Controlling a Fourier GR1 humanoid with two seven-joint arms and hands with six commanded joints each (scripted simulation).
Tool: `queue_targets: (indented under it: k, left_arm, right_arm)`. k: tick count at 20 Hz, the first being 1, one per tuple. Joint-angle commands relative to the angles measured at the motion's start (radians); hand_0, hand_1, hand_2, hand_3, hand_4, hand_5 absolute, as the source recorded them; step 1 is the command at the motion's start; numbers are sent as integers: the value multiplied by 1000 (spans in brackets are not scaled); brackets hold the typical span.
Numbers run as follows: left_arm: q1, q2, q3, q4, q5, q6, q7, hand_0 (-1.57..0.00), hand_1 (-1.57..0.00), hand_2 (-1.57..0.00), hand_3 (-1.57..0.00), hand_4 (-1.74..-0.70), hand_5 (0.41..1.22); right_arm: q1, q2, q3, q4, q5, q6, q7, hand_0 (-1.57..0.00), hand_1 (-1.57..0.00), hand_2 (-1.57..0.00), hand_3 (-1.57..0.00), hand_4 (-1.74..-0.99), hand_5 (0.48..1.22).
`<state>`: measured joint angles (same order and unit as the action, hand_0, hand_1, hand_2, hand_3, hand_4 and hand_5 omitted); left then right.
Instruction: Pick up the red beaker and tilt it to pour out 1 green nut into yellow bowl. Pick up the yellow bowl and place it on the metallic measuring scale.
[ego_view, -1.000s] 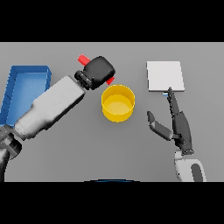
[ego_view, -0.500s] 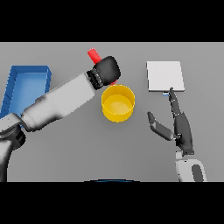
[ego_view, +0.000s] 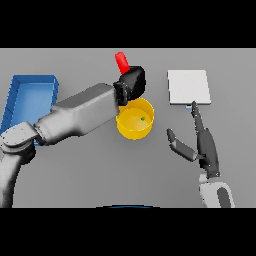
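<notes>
Inside round yellow bowl, small green nut, red cylindrical beaker above

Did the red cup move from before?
Yes. The red beaker, held in the left hand, swung from left of the yellow bowl to behind it.

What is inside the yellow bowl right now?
One small green nut lies on the floor of the yellow bowl. The left hand, holding the red beaker, covers the bowl's far-left rim and interior.
</notes>
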<state>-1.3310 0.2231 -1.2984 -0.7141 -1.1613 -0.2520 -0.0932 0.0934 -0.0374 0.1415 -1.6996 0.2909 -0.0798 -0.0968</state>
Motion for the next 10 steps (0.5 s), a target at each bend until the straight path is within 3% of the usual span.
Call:
queue_targets:
  k: [1, 6, 10]
  left_arm:
    - [-8, -3, -17, 9, -6, 1, -12, -1571, -1571, -1571, -1571, -1727, 1221]
    - [-70, 0, -67, 3, -49, 7, -28, -1571, -1571, -1571, -1571, -1721, 1221]
    - [-192, 14, -32, 97, -82, 44, -57, -1571, -1571, -1571, -1571, -1722, 1221]
  right_arm:
    - [-2, 2, 0, -5, 12, -12, 14, 1, 1, 1, 1, -1160, 635]
    - [-4, 3, -12, -8, -16, -4, 6, 1, 1, 1, 1, -1152, 635]
    - [-8, 10, -7, 5, -24, 3, -17, 1, 1, 1, 1, -1150, 649]
